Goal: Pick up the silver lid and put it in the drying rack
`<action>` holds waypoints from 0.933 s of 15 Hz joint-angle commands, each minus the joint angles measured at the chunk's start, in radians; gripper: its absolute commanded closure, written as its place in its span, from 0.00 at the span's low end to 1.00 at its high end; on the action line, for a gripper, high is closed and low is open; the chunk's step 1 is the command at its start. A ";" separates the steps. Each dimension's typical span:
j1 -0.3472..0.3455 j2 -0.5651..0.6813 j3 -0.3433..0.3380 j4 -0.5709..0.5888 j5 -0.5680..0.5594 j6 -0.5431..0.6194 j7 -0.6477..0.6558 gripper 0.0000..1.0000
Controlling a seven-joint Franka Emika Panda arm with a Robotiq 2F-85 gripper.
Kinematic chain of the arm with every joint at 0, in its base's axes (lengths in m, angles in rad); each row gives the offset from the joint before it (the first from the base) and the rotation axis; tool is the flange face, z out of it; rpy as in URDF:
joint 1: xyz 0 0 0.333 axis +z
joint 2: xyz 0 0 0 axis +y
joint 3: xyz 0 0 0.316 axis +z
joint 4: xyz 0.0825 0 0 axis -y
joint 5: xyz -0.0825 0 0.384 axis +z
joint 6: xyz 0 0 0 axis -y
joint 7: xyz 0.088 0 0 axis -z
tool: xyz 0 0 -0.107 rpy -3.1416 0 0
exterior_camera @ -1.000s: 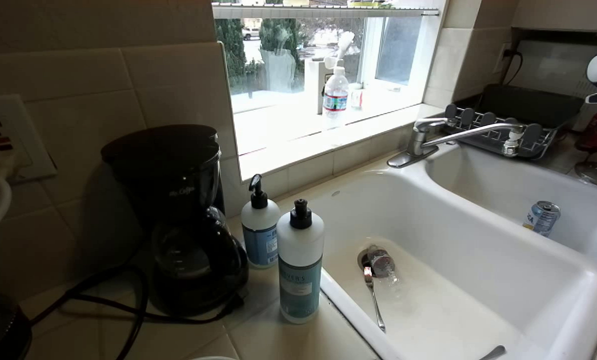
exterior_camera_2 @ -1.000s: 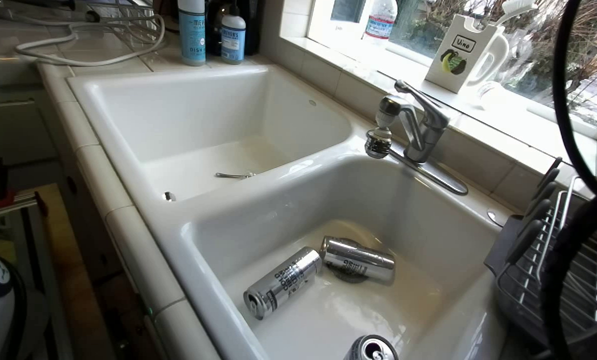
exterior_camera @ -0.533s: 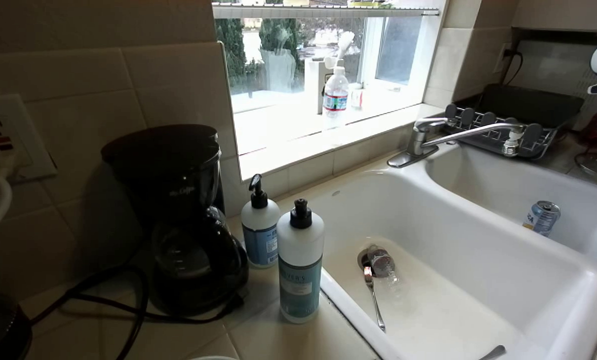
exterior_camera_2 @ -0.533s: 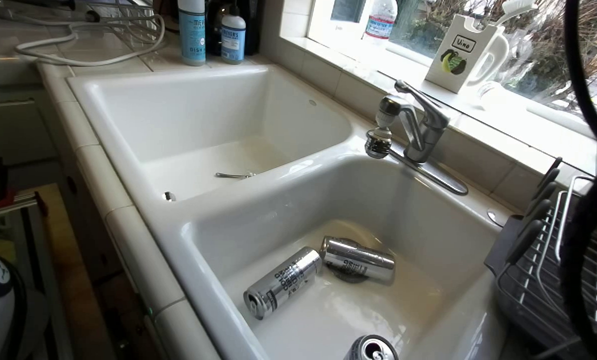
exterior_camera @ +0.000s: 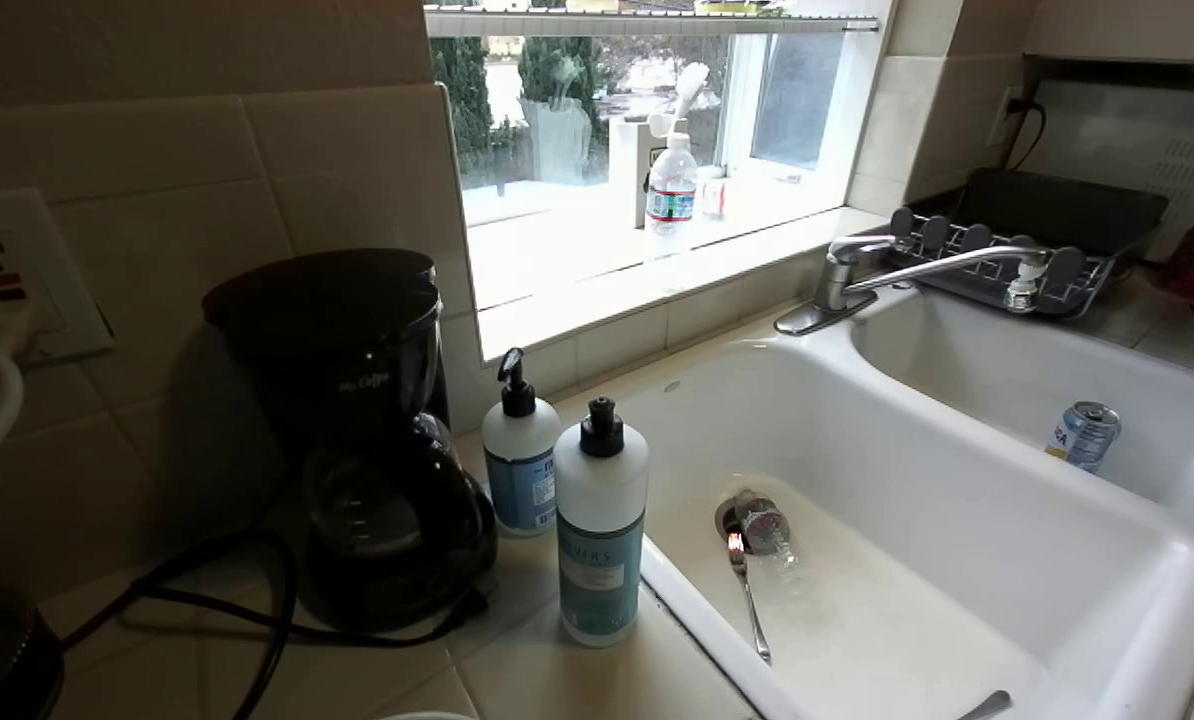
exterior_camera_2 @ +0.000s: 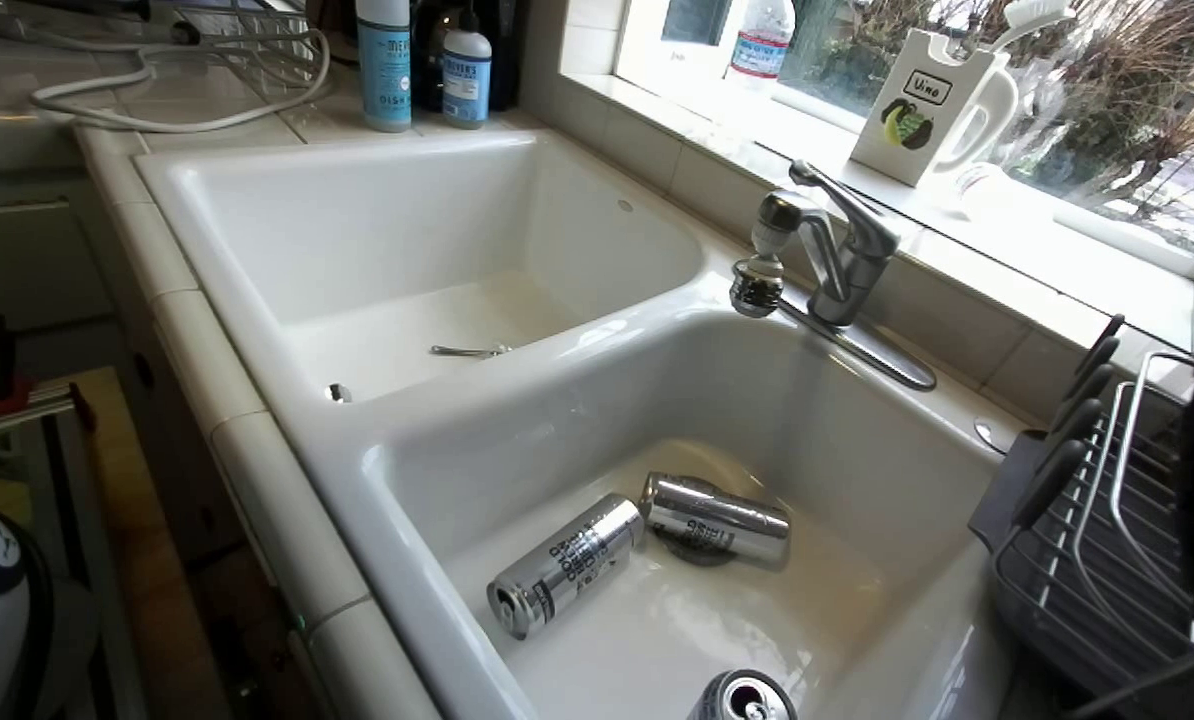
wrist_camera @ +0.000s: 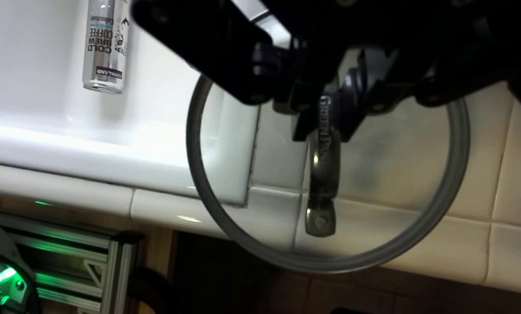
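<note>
Wrist view: the pincer (wrist_camera: 323,133) is clenched on the handle (wrist_camera: 324,179) of the silver lid (wrist_camera: 360,179), which lies just right of the frame's centre, over counter (wrist_camera: 452,248) and sink (wrist_camera: 90,135) corner. Step in hand, as judged: carrying. Recommended: maintain grip, keep the lid's edge clear of the faucet (exterior_camera_2: 852,265), lower slowly, release only once supported. The drying rack (exterior_camera_2: 1077,560) appears at right in both exterior views; the wrist view does not show it. The grip is verifiable in only 1 view, the wrist's.
</note>
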 commanded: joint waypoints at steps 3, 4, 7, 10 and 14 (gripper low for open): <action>0.008 -0.027 -0.003 0.093 -0.038 -0.108 0.005 0.95; 0.006 -0.023 -0.002 0.115 -0.032 -0.114 0.005 0.95; 0.002 -0.001 0.001 0.201 -0.007 -0.127 0.004 0.95; -0.004 0.028 0.012 0.298 0.048 -0.134 0.002 0.95; -0.013 0.081 0.034 0.458 0.152 -0.149 0.017 0.95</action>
